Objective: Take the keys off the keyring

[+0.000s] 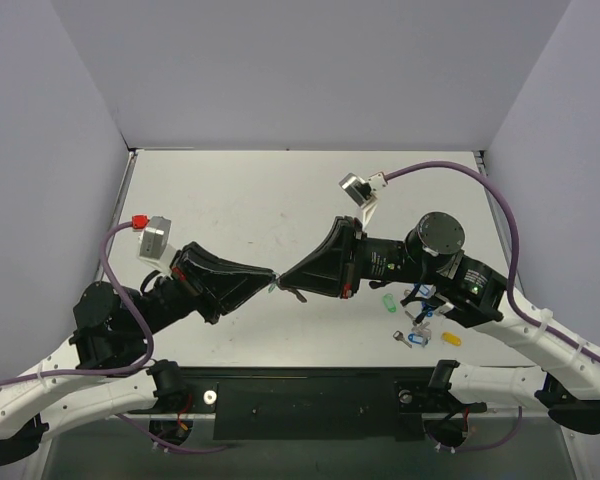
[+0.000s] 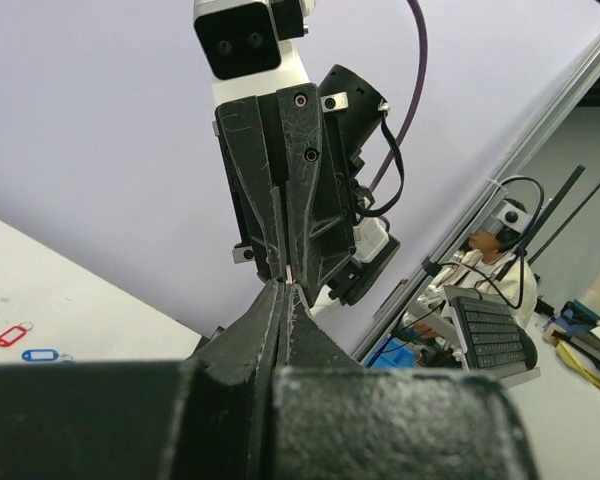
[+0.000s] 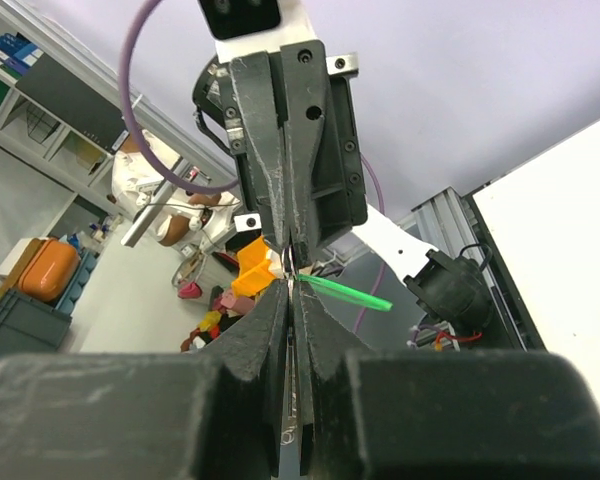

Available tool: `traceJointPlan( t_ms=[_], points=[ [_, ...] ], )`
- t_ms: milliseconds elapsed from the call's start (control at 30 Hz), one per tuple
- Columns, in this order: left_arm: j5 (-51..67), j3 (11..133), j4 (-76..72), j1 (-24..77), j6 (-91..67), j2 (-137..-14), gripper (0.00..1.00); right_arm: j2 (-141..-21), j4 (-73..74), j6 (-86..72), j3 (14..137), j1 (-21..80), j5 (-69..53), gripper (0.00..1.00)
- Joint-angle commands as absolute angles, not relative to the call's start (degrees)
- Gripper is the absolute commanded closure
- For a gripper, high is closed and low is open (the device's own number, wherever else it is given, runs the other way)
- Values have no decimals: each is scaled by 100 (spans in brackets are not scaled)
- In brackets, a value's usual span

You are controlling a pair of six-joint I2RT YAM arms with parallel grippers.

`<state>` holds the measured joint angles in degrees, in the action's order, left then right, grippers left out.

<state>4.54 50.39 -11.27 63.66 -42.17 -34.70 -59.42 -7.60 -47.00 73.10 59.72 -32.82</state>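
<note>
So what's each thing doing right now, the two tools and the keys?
left tool: shut, tip to tip with the other tool
right tool: shut, pinching the silver key
silver key: clamped in the right tool
green key: sticking out sideways where the tools meet, off the table
keyring: too small to see
</note>
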Motion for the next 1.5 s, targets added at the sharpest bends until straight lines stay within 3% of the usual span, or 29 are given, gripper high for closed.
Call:
traceJointPlan(
  t_ms=[0, 533, 1367, 1400, 1433, 1467],
  points=[
    [623, 5641, -380, 6381, -3842, -3621, 100, -5827, -642, -4456, 7339, 6064, -3322, 100],
    [1257, 6460, 1704, 6390, -3059, -4113, 100, -5897, -35, -4201, 7427, 6152, -3199, 100],
    [1530, 6618, 2470, 6390, -2909, -4579, 100, -6152, 141, -4131, 7620, 6249, -3191, 100],
    [1460, 6644, 2487, 6390, -2918, -4570, 98, -6152, 132, -4131, 7629, 6249, -3182, 100],
    [1381, 6653, 2461, 6390, -2927, -4536, 82, -6170, 141, -4131, 7629, 6258, -3182, 100],
    [1232, 6679, 2452, 6390, -2935, -4500, 77, -6179, 149, -4113, 7646, 6258, -3182, 100]
  ],
)
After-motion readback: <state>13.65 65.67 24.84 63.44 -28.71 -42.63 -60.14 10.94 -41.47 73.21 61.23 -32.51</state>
